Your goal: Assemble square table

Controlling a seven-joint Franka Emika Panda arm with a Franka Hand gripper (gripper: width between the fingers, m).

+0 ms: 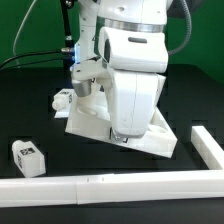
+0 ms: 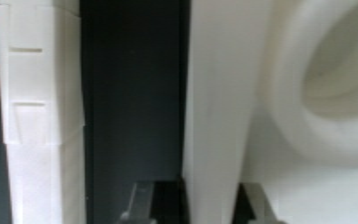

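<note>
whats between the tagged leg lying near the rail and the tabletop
Nothing. In the exterior view, only bare black table lies between the loose leg and the tabletop.

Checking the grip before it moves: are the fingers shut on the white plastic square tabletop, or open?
Shut: in the wrist view the rim of the white plastic square tabletop sits clamped between the dark fingers.

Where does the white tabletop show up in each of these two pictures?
Exterior view: the tabletop lies mid-picture, partly hidden under the arm.
Wrist view: the tabletop fills much of the frame, its rim seen close up.
Shared landmark: the gripper, closed on that rim.
</note>
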